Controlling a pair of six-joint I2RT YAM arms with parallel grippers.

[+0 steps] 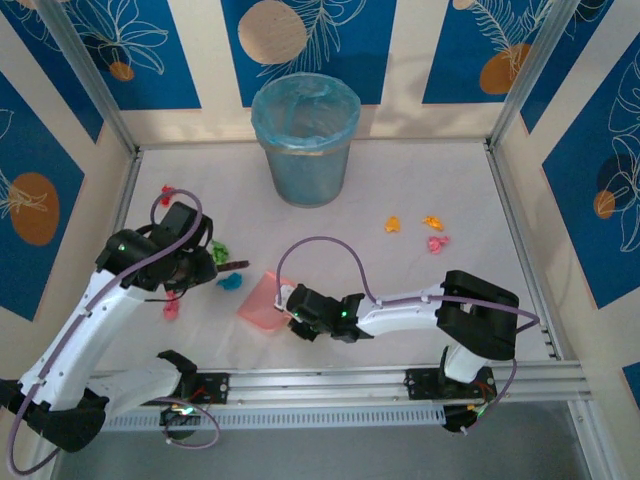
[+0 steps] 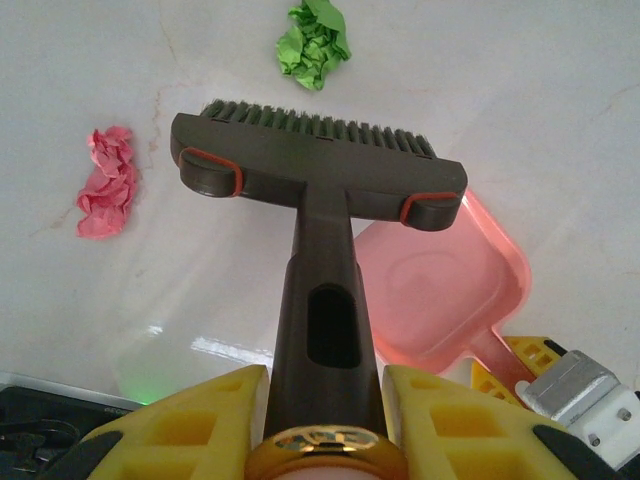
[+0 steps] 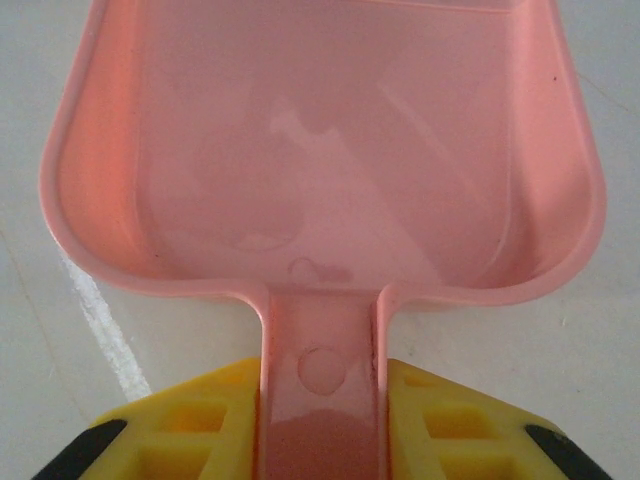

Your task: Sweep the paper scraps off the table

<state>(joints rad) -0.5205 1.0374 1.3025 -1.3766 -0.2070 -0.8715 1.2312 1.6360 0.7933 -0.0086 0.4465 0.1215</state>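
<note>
Paper scraps lie scattered on the table (image 1: 400,280): a red one (image 1: 165,190), a green one (image 1: 218,249), a cyan one (image 1: 230,282) and a pink one (image 1: 172,306) on the left, two orange ones (image 1: 392,225) (image 1: 432,222) and a pink one (image 1: 437,243) on the right. My left gripper (image 1: 205,262) (image 2: 325,400) is shut on the handle of a dark brush (image 2: 320,170), bristles down between the green scrap (image 2: 315,42) and the cyan scrap. My right gripper (image 1: 300,305) (image 3: 320,420) is shut on the handle of the pink dustpan (image 1: 263,300) (image 3: 320,150), which lies flat and holds nothing.
A blue-lined grey bin (image 1: 305,140) stands at the back centre. Patterned wall panels close the table on three sides, and a metal rail (image 1: 400,385) runs along the front. In the left wrist view the dustpan (image 2: 440,290) lies just right of the brush.
</note>
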